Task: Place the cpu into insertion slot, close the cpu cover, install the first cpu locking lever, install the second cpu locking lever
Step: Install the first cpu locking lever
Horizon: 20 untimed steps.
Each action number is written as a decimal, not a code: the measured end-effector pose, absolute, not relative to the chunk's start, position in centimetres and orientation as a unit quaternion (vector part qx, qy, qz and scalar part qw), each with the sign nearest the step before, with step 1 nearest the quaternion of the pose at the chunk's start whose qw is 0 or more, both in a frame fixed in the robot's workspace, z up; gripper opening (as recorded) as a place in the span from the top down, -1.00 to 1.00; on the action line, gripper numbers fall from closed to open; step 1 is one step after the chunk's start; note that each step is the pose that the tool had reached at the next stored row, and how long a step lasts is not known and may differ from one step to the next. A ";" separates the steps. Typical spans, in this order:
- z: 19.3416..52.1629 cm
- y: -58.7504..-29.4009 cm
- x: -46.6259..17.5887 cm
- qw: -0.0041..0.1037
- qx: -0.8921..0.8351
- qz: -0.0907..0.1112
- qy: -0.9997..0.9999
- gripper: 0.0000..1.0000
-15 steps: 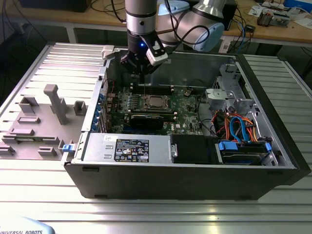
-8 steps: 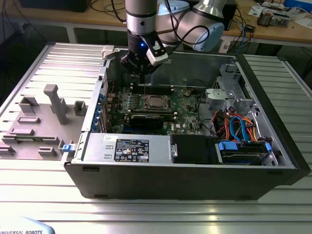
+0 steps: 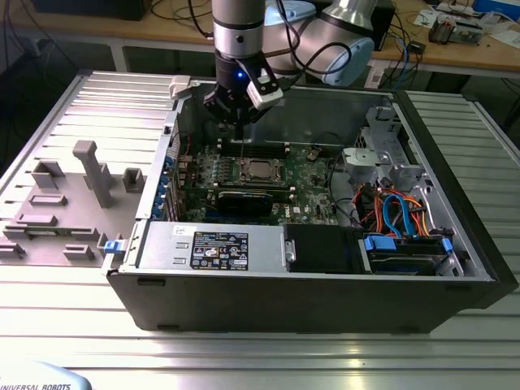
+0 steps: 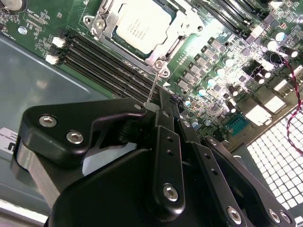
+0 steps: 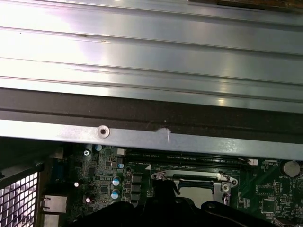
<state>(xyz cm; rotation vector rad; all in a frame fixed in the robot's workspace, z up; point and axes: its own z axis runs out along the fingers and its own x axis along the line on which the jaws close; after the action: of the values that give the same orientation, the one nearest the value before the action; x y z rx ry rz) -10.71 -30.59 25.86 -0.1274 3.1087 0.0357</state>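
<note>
Hovering just above silver-rimmed square insertion slot (image 3: 242, 172), black claw (image 4: 150, 105) pinches upright thin silver wire locking lever (image 4: 155, 85); silvery-grey square cpu (image 4: 142, 26) sits inside, silver frame cpu cover (image 4: 110, 26) down.

Case (image 3: 325, 305) sat on table (image 3: 244, 357) | mobo (image 3: 313, 183) in case | cpu (image 4: 143, 24) in insertion slot (image 4: 162, 71), cpu cover (image 4: 182, 26) over it | gripper (image 3: 237, 128) above slot's far edge | PSU (image 3: 211, 248) along near wall | fixture plate (image 3: 73, 203) at exterior view's left of case.
</note>
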 end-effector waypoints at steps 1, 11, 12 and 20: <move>25.9 -30.6 -10.6 0.015 -0.041 0.011 0.999 0.79; 25.9 -30.6 -10.1 0.015 -0.041 0.011 0.999 0.79; 25.9 -30.6 -10.1 0.015 -0.041 0.011 0.999 0.79; 25.8 -30.8 -10.1 0.016 -0.040 0.036 0.998 0.79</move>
<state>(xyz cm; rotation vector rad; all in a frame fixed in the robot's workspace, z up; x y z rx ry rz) -10.07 -30.76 25.85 -0.1239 3.1050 0.1128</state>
